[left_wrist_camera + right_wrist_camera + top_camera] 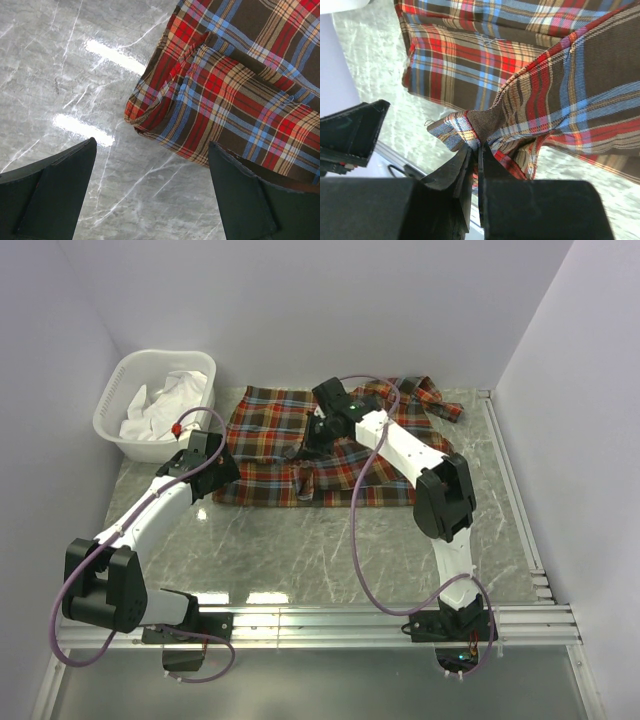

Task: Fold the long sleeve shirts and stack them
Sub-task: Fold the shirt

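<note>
progress partial: plaid flannel shirt point(270, 422) lies rumpled near the far edge of the marble table point(300, 550), partly doubled over. right gripper point(476, 150) clamps a raised fold of its cloth. left gripper point(218, 466) gapes wide at the shirt's near left corner, holding nothing. folds unfinished, stacking not begun.

Left arm point(150, 505): on my overhead view it rises from the lower left corner and slopes up and right towards centre left.
Left gripper point(152, 143): spread wide with nothing between; I see its dark fingers point(55, 195) in the two bottom corners of the wrist view.
Right arm point(410, 450): base at lower right, elbow bent right of centre, white forearm running up and left.
Right gripper point(477, 145): fingers point(455, 175) pressed together at bottom centre of its wrist view, tips pinching a fold of the plaid shirt point(470, 122).
</note>
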Available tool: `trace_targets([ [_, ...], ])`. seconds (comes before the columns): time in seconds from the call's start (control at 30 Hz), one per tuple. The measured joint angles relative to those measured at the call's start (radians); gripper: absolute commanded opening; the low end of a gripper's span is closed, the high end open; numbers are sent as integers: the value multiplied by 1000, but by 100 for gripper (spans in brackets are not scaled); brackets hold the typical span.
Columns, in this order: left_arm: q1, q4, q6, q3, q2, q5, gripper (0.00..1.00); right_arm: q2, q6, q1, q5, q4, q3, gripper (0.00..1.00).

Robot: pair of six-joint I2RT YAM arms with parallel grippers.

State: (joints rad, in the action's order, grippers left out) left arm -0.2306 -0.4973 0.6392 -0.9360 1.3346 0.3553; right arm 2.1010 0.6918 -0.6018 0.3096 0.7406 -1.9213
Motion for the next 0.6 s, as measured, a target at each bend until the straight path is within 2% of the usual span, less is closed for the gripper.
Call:
trace_targets([
  [0.23,0,0,0,0,4,-2,99,54,92,-35,25,-108,9,3],
  [0.33,0,0,0,0,5,-3,99,75,126,-60,24,-143,9,18],
  [0.37,0,0,0,0,5,-3,99,79,138,-68,22,-157,9,34],
  [0.47,0,0,0,0,5,-3,99,89,166,-82,21,-202,13,51],
  [0.57,0,0,0,0,5,-3,99,92,176,-90,24,-253,23,61],
  [0.6,0,0,0,0,5,-4,99,92,175,-90,24,-264,24,61],
])
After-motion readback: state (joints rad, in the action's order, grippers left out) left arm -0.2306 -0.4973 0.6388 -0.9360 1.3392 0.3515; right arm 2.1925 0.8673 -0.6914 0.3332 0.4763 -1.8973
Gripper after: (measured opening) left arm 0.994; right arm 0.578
